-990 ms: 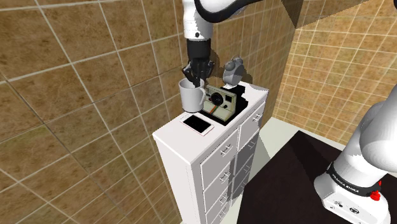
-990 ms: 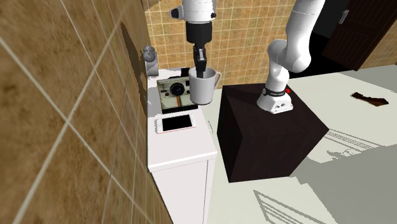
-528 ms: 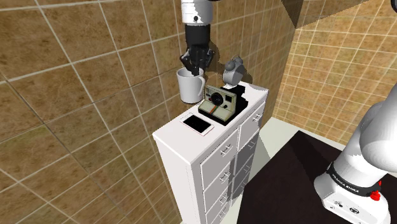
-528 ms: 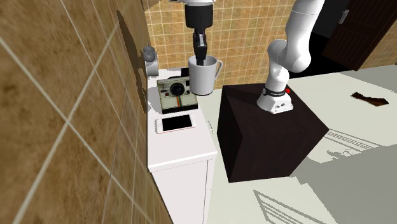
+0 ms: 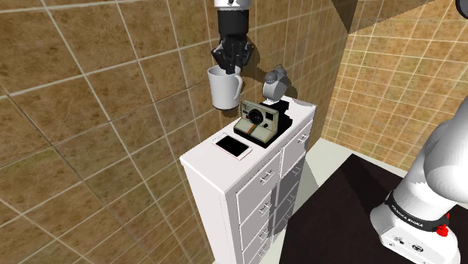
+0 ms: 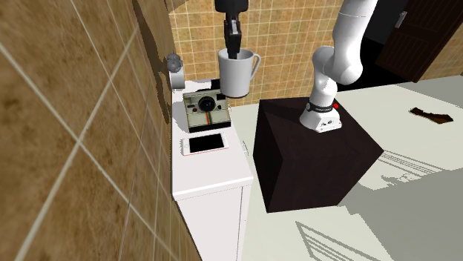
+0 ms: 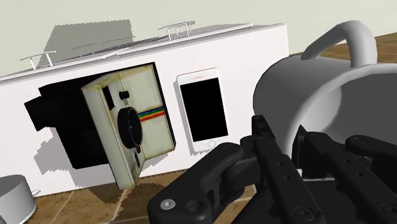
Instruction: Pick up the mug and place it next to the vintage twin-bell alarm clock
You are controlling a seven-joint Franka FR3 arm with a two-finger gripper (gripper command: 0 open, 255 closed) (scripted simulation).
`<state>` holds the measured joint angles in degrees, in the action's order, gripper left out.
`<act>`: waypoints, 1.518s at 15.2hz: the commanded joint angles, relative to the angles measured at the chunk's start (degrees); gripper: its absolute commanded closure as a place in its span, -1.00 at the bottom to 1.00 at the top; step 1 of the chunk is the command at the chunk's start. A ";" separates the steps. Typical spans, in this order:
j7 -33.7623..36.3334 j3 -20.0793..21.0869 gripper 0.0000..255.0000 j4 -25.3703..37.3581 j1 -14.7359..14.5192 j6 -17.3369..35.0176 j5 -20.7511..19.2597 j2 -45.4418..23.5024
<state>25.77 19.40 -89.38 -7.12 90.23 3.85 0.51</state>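
The pick-up looks done: the black two-finger gripper (image 5: 229, 66) pinches the rim of the plain white handled mug (image 5: 225, 88), which hangs in the air above the white counter (image 5: 197, 157), well clear of it. In judgement, what remains is carrying it past the boxy instant camera (image 5: 259, 121) and setting it down beside the grey twin-bell alarm clock (image 5: 275, 82).

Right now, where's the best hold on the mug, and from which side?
The rim wall, from above. The mug hangs upright, mouth open upward, so one finger fits inside and one outside. Pinch the wall away from the handle, which juts sideways. The gripper clasps it like that.
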 commanded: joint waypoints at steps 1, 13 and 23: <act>-2.35 -1.19 1.00 -0.74 1.16 -0.23 0.30 0.86; -19.21 -10.10 1.00 -2.58 9.15 -1.32 0.57 2.63; -32.19 -16.82 1.00 3.99 15.52 -3.53 -0.12 -2.66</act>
<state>-5.01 3.26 -86.36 7.71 87.18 3.77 -1.60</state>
